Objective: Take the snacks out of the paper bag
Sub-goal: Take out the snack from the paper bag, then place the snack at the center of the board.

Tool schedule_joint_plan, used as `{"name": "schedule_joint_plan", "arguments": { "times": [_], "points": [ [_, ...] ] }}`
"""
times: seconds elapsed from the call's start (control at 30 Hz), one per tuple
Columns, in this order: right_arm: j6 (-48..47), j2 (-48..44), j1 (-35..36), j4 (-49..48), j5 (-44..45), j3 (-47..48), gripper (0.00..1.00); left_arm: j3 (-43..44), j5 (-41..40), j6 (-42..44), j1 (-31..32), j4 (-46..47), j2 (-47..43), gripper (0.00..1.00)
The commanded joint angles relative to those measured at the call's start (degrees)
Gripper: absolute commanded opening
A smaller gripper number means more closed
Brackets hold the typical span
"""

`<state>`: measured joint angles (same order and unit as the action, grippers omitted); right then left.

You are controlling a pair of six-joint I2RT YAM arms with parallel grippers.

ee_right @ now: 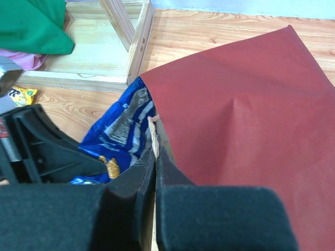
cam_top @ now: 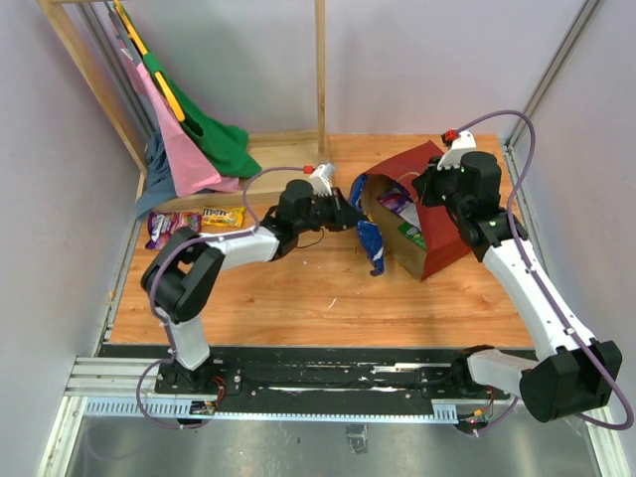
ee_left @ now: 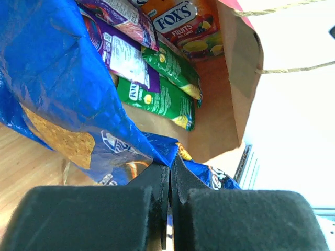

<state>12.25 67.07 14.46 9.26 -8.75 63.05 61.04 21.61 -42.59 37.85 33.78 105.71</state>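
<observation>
The dark red paper bag (cam_top: 444, 214) lies on its side, its mouth facing left. My right gripper (cam_top: 425, 189) is shut on the bag's string handle; in the right wrist view the right gripper (ee_right: 156, 149) pinches the string handle of the paper bag (ee_right: 246, 115). A blue chip bag (cam_top: 370, 241) sticks out of the mouth. My left gripper (cam_top: 354, 220) is shut on it, and in the left wrist view the left gripper (ee_left: 170, 166) clamps a fold of the blue chip bag (ee_left: 63, 89). Further inside lie a purple packet (ee_left: 125, 55), green packets (ee_left: 157, 97) and an orange Fox's packet (ee_left: 186, 23).
A yellow packet (cam_top: 223, 216) and a purple packet (cam_top: 164, 228) lie on the table at the left. Pink and green garments (cam_top: 194, 139) hang on a wooden rack (cam_top: 320, 70) at the back. The bag's other string handle hangs at its mouth.
</observation>
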Motion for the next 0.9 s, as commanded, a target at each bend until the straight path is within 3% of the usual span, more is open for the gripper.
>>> {"name": "schedule_joint_plan", "arguments": {
  "times": [0.0, 0.13, 0.23, 0.37, 0.5, 0.6, 0.87],
  "points": [
    [1.4, -1.6, -1.0, -2.7, -1.1, -0.6, 0.01, -3.1, -0.8, 1.8, -1.4, -4.1, -10.8, 0.01],
    [2.4, -1.2, -0.9, -3.3, -2.7, -0.5, 0.01, -5.6, -12.4, 4.3, -1.5, -14.9, -20.6, 0.01],
    [2.6, -1.5, -0.9, -3.1, -3.3, -0.2, 0.01, -7.9, -29.7, 3.5, -1.5, -24.6, -28.6, 0.01],
    [2.8, -2.2, -0.9, -3.1, -3.5, -0.3, 0.01, -9.5, -52.4, -4.7, -1.5, -39.5, -38.9, 0.01],
    [3.4, -2.2, -0.8, -3.5, -4.5, -0.4, 0.01, -5.5, -69.1, -14.2, -1.5, -60.0, -44.6, 0.01],
    [4.1, -2.2, -0.7, -4.1, -5.4, -0.5, 0.01, -3.3, -75.3, -18.0, -1.5, -72.5, -46.5, 0.01],
    [4.5, -1.4, 0.4, -4.4, -5.9, -0.4, 0.01, -5.1, -78.1, -34.9, -2.0, -96.1, -51.5, 0.01]
  ]
}}
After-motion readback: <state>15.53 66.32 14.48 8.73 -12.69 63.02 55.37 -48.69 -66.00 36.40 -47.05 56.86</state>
